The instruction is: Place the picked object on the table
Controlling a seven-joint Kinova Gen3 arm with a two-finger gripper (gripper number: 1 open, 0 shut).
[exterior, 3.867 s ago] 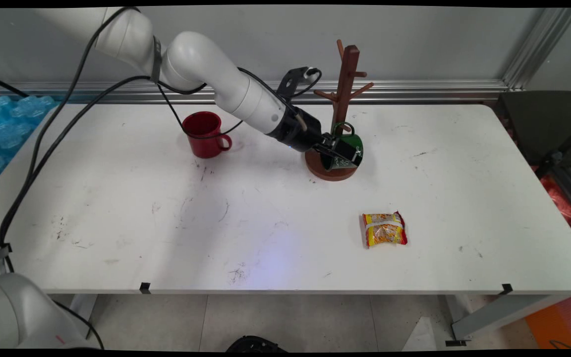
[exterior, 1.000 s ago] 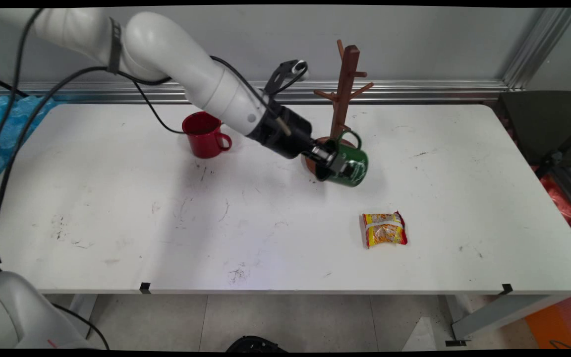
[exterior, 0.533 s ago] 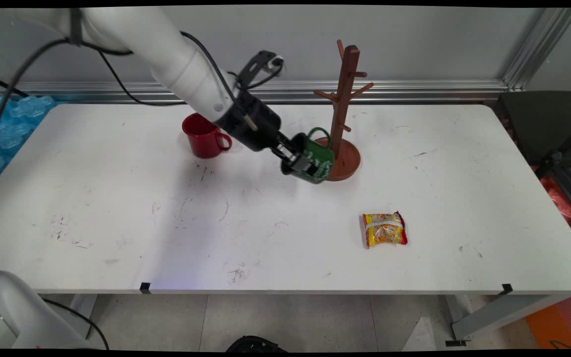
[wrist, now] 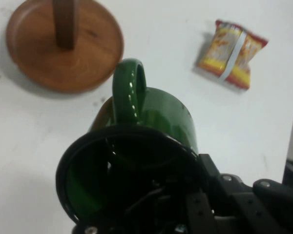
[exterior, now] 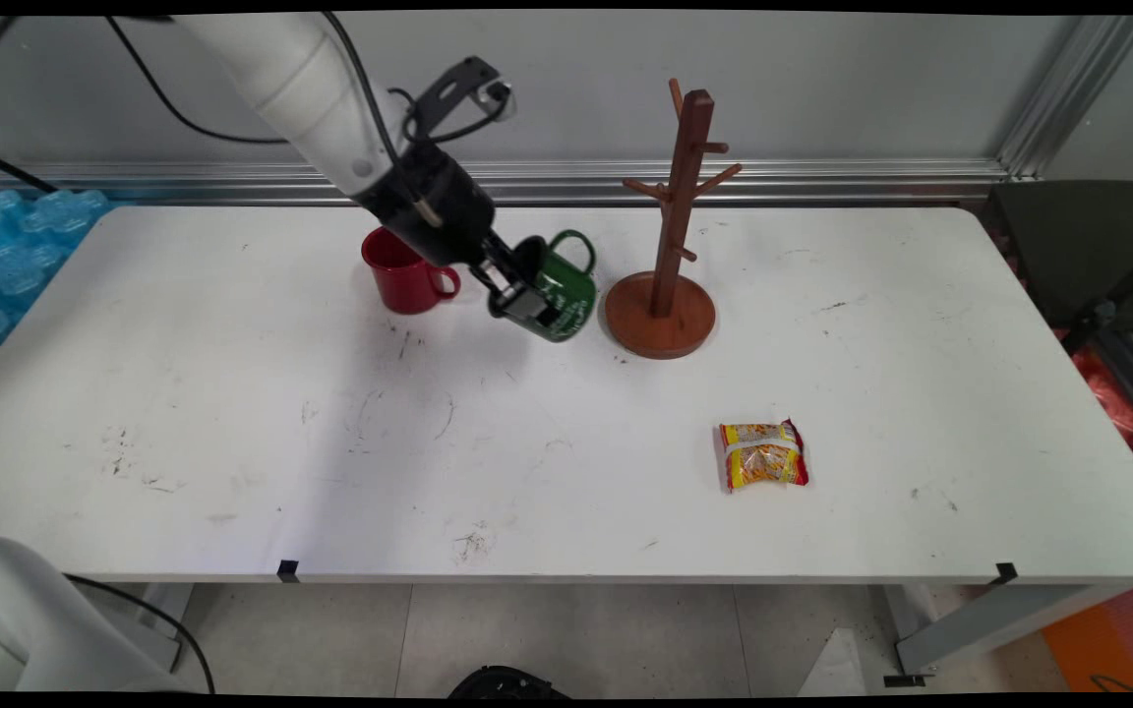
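My gripper (exterior: 525, 292) is shut on the rim of a green mug (exterior: 559, 290) and holds it tilted above the table, between a red mug (exterior: 403, 267) on the left and a wooden mug tree (exterior: 670, 226) on the right. In the hand view the green mug (wrist: 156, 122) fills the centre, handle pointing up, one finger inside it and one outside. The mug tree's round base (wrist: 63, 44) lies beyond it at upper left. The tree's pegs carry nothing.
A yellow and red snack packet (exterior: 763, 454) lies on the white table (exterior: 232, 442) toward the front right; it shows as the packet (wrist: 232, 53) at upper right in the hand view. Blue bubble wrap (exterior: 6, 246) sits off the table's left end.
The gripper has carried the green mug away from the mug tree's base, leftward and slightly up, toward the red mug. The tree, red mug and packet have stayed put.
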